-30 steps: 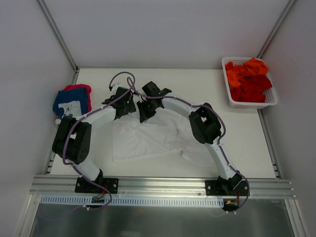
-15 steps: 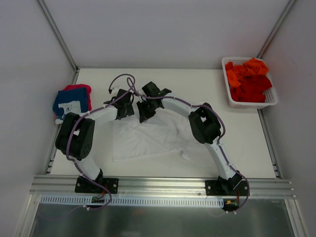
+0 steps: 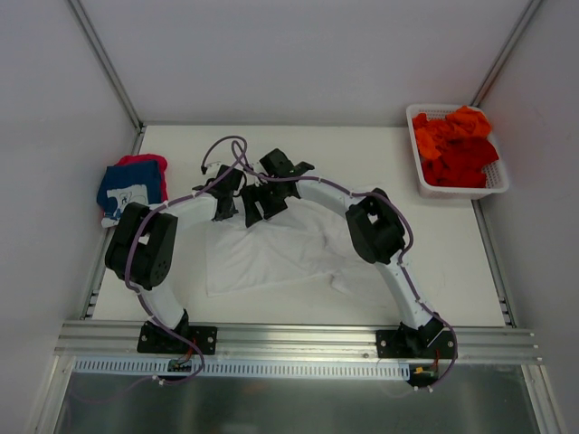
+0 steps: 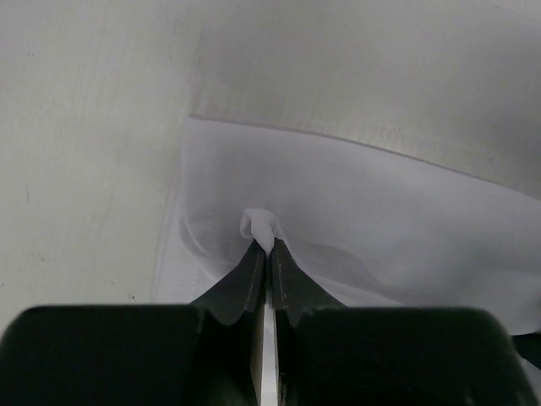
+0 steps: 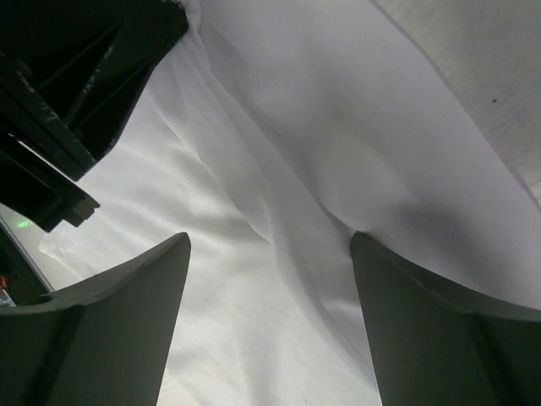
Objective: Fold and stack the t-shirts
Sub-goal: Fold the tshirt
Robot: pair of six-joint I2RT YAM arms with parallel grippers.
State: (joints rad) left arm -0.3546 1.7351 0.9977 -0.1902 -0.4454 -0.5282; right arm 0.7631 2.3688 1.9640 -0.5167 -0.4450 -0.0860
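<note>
Pinching one white t-shirt point(image 3: 271, 258), left gripper point(image 4: 270, 245) clamped, right gripper point(image 5: 270, 243) spread wide, two folded t-shirts point(image 3: 134, 185) stacked

We note both arms bent inward; left pincer point(image 4: 269, 247) clamped on white t-shirt point(image 4: 380, 220), right pincer point(image 5: 270, 254) spread wide.

White table point(image 3: 362, 154), grey walls point(image 3: 298, 54)
</note>
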